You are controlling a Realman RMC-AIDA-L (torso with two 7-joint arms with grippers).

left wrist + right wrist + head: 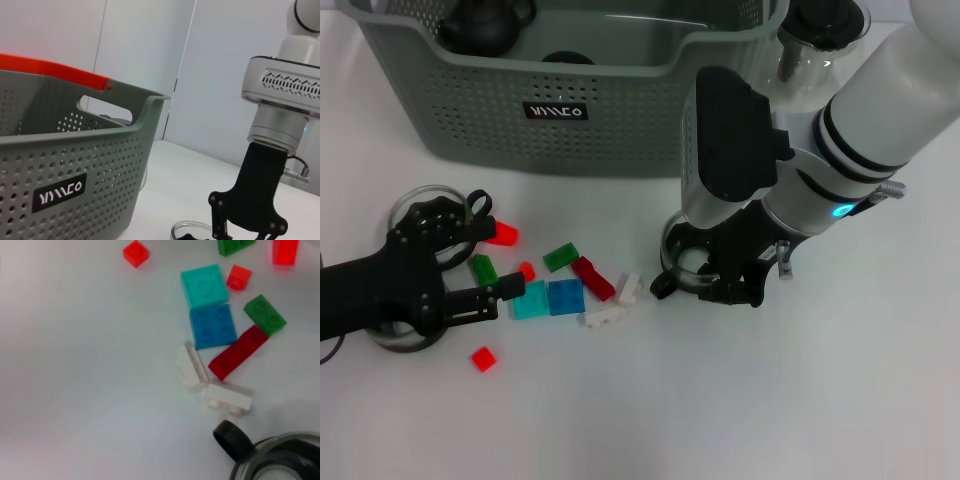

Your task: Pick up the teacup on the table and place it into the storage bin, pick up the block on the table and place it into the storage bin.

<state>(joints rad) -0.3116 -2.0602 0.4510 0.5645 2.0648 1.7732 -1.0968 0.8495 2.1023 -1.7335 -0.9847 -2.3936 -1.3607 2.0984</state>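
The grey-green storage bin (620,110) stands at the back of the table and also fills the left wrist view (75,150). A clear glass teacup (682,262) with a black handle stands right of the blocks and shows in the right wrist view (280,460). My right gripper (735,290) hangs low right beside the cup, partly open and closing, holding nothing; the left wrist view shows it too (245,232). Several blocks lie mid-table: teal (530,300), blue (566,296), a long red one (592,278), white ones (605,315). My left gripper (495,250) is open and empty just left of them.
A dark teapot (480,25) sits inside the bin. A clear glass teapot (820,45) stands right of the bin, behind my right arm. A round glass piece (415,200) lies partly hidden under my left arm. A small red block (483,358) lies apart toward the front.
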